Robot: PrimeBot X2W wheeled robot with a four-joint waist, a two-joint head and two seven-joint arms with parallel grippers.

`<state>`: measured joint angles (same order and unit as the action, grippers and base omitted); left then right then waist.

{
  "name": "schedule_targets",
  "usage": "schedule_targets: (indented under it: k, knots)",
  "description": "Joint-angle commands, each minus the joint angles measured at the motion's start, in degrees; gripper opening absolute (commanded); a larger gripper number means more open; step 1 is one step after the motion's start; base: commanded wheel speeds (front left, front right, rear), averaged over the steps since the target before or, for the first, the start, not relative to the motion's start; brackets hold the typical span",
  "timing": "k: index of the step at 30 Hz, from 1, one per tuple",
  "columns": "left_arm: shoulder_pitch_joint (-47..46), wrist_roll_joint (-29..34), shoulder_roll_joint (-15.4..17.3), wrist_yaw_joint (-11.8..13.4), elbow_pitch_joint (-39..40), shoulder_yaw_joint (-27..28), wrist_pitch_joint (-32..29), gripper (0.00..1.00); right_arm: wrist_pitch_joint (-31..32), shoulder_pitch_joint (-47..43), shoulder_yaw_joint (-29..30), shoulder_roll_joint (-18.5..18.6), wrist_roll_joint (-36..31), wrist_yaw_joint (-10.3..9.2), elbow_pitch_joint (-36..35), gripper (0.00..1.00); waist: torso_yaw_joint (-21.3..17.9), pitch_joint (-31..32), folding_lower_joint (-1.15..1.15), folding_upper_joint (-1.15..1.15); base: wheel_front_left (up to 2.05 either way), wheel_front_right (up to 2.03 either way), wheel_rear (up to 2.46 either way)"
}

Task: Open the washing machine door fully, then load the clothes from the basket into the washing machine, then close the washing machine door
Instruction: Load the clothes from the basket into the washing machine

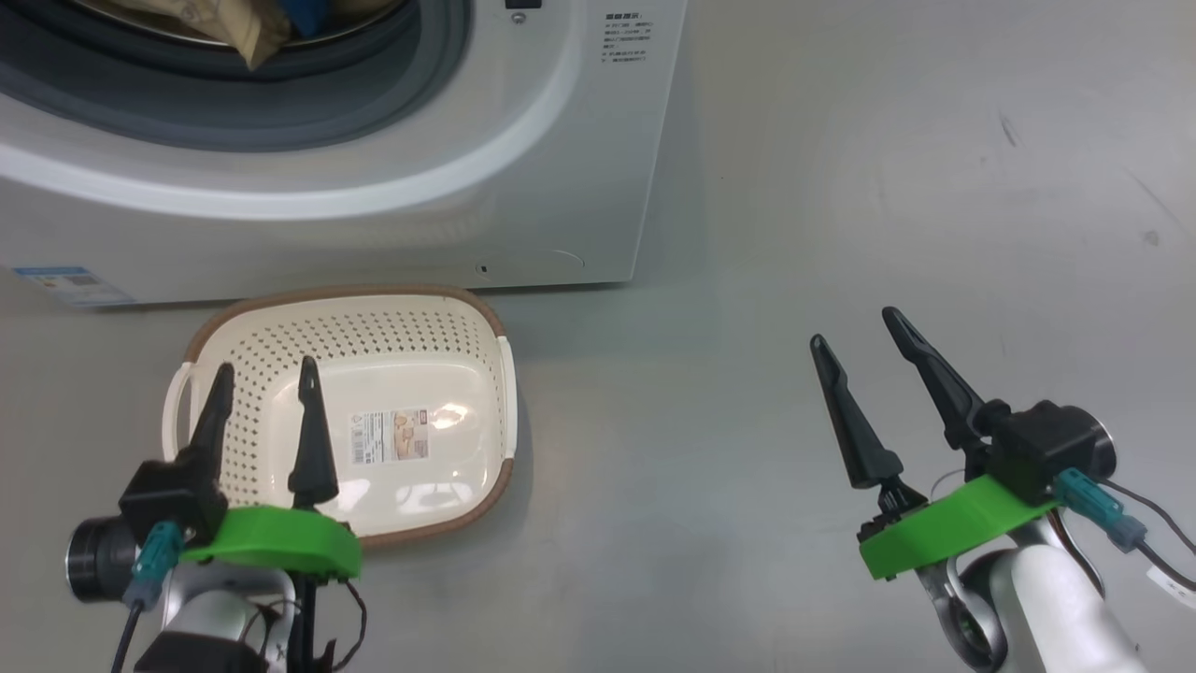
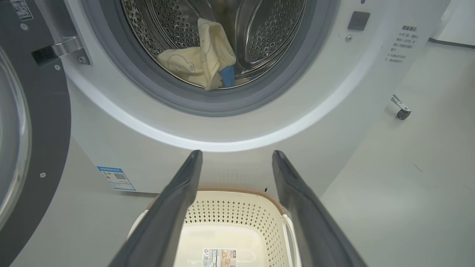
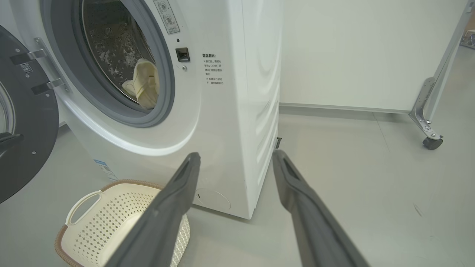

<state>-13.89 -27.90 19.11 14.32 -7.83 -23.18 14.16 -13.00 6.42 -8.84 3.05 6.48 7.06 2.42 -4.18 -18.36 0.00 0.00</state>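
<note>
Washing machine: white front-loader on grey floor, opening uncovered
Washing machine door: black-rimmed, swung wide on its hinges at the opening's left side
Clothes: pale yellow with blue trim, lying in the steel drum near its front lip
Basket: cream, on the floor just before the machine, label showing on its bottom
Left gripper: above the basket, fingers spread, holding nothing
Right gripper: over floor well right of the basket, fingers spread, holding nothing
</note>
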Motion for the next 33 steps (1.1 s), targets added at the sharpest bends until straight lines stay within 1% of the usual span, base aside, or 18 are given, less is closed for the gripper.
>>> schedule_targets:
  k: [1, 7, 13, 15, 16, 23, 27, 33]
  knots:
    - [-2.94, -0.13, 1.19, 9.81, 1.17, 2.31, 0.28, 1.0, 0.49, 0.29, -1.3, 0.16, 0.14, 0.43, -2.06, 1.0, -0.17, -0.38, 0.0, 0.0, 0.0, 0.0, 0.0]
    - [-7.86, -0.36, 1.81, 8.11, -0.7, 1.93, -1.65, 1.0, 0.25, 1.42, -1.89, 0.08, 0.5, 0.43, -2.43, 1.0, -0.89, -3.2, 0.0, 0.0, 0.0, 0.0, 0.0]
    - [-16.83, -0.64, 3.6, 5.53, -4.53, 2.26, -5.28, 1.0, -0.38, 3.99, -2.87, 0.01, 1.27, 0.43, -2.28, 1.0, -2.67, -7.67, 0.0, 0.0, 0.0, 0.0, 0.0]
    - [-20.41, -0.85, 4.55, 4.77, -6.15, 2.95, -6.35, 1.0, -0.67, 5.13, -3.37, -0.01, 1.61, 0.43, -2.05, 1.0, -3.65, -9.27, 0.0, 0.0, 0.0, 0.0, 0.0]
    - [-23.98, -1.08, 5.68, 3.75, -8.09, 3.45, -7.76, 1.0, -0.95, 6.18, -3.8, -0.04, 2.03, 0.43, -1.69, 1.0, -4.71, -10.85, 0.0, 0.0, 0.0, 0.0, 0.0]
    - [-35.46, -2.19, 9.24, -0.18, -14.9, 4.29, -13.81, 1.0, -1.77, 8.99, -5.1, -0.12, 3.8, 0.43, 0.15, 1.0, -8.23, -14.98, 0.0, 0.0, 0.0, 0.0, 0.0]
    - [-41.42, -2.44, 11.67, -1.85, -17.68, 4.67, -17.5, 1.0, -1.94, 10.42, -5.99, -0.15, 5.03, 0.43, 0.87, 1.0, -9.91, -16.88, 0.0, 0.0, 0.0, 0.0, 0.0]
    - [-49.81, -2.32, 15.86, -3.81, -20.55, 4.81, -24.35, 1.0, -1.98, 12.14, -6.86, -0.16, 7.01, 0.43, -0.28, 1.0, -11.94, -19.67, 0.0, 0.0, 0.0, 0.0, 0.0]
